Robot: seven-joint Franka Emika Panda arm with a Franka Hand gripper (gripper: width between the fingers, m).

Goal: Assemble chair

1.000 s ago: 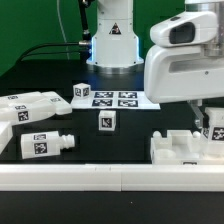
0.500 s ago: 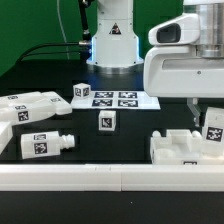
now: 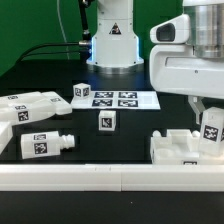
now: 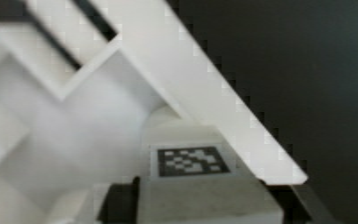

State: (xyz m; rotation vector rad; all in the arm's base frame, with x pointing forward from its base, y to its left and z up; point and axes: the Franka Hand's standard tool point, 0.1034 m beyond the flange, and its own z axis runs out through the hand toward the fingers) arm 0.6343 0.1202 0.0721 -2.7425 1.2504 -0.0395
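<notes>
The gripper (image 4: 201,203) is clamped on a tagged white leg (image 3: 212,128), turning it upright with its lower end already set in the slotted chair slab (image 3: 178,150). The slab lies on the tabletop (image 3: 120,148) at the exterior view's right, beside the white border rail (image 3: 90,180). To seat the leg well, keep its lower end squarely in the socket, hold it vertical and turn slowly. A tilt would likely jam it or shove the slab aside. Whether the leg is already fully seated I cannot tell.

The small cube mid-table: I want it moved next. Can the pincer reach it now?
Probably not yet: the cube stands clear on all sides, but the pincer is closed on a tagged white block at the exterior view's right.
</notes>
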